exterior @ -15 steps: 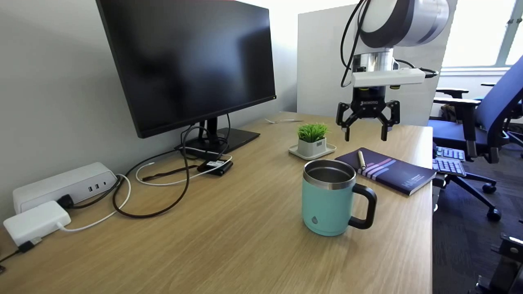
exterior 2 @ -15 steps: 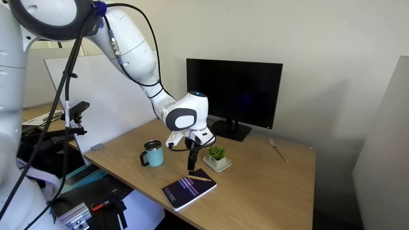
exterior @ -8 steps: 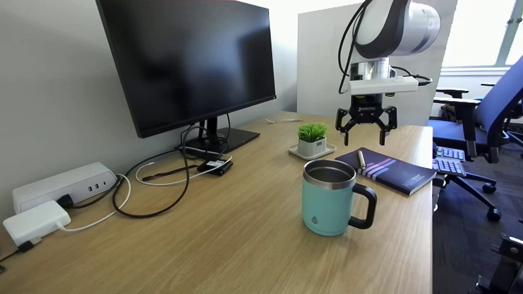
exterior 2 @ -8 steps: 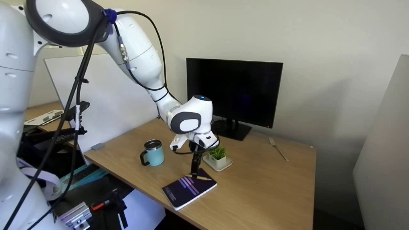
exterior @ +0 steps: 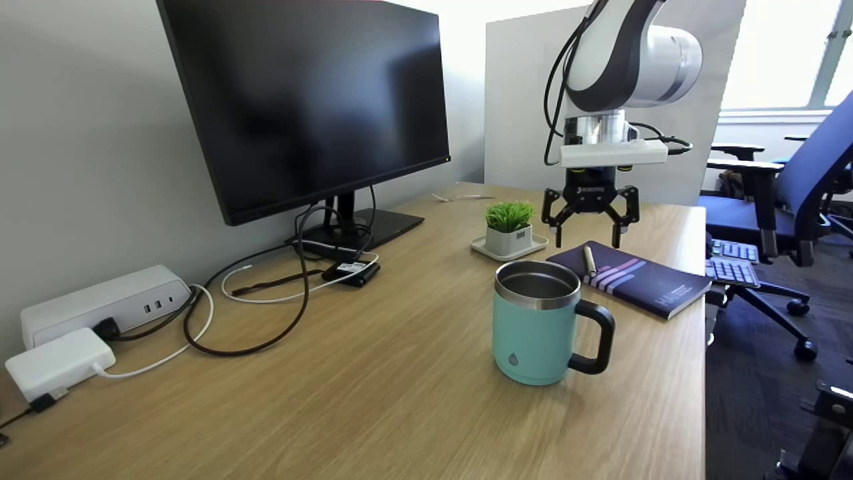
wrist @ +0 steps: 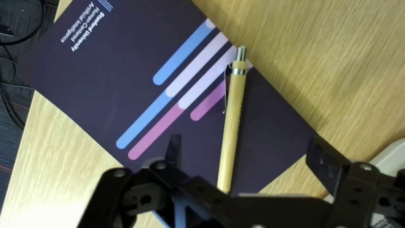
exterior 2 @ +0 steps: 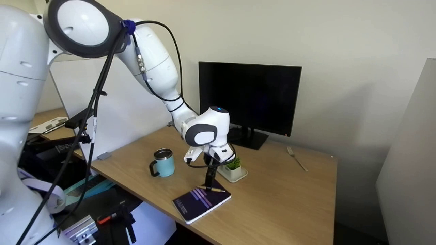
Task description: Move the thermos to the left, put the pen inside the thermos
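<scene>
Gripper (exterior: 588,239) spread wide; wrist view shows pen (wrist: 232,126) within its gap, plant tray (wrist: 391,155) near one finger (wrist: 327,164). Free run of desk (exterior: 373,373) between thermos (exterior: 532,340) and cables (exterior: 233,353); handle (exterior: 606,339) juts toward edge.

An office: desk (exterior: 373,400), monitor (exterior: 320,100), blue wheeled chair (exterior: 808,173).

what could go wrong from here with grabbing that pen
The pen lies flat on the notebook, so the open claw might drag the notebook while closing. In the wrist view, the white plant tray shows right beside the claw, so it could get bumped. Unless tipped upright after the grasp, the pen may not drop into the thermos.
</scene>
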`<state>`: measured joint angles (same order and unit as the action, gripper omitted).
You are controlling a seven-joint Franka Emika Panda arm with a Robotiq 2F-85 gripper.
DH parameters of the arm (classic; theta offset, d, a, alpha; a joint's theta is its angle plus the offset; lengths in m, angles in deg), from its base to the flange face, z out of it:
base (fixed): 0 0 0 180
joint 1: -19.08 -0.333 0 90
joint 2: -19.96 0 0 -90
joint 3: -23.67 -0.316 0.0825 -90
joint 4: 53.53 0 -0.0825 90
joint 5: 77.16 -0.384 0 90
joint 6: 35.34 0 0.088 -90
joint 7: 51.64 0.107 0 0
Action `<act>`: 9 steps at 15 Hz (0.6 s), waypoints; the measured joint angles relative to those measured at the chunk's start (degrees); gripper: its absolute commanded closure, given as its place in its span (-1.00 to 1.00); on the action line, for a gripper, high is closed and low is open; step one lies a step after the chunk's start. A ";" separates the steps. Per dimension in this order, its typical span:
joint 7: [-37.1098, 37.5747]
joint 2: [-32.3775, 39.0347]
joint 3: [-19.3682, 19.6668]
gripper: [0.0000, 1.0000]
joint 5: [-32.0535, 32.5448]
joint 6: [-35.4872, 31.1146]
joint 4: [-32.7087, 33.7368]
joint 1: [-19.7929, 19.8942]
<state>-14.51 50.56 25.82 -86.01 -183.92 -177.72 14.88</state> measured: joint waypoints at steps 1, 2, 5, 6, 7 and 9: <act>0.00 0.41 0.00 -1.00 -0.27 0.00 0.29 0.00; 0.00 0.71 0.01 -1.00 -0.52 0.00 0.50 0.00; 0.00 1.68 0.09 -1.00 -0.95 0.00 1.08 0.01; 0.00 1.90 0.13 -1.00 -1.10 0.00 1.21 0.01; 0.00 2.07 0.19 -0.94 -1.23 0.00 1.28 0.02; 0.00 2.39 0.28 -0.46 -1.46 0.01 1.43 0.02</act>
<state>-14.51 52.95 26.10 -87.47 -183.91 -176.30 14.90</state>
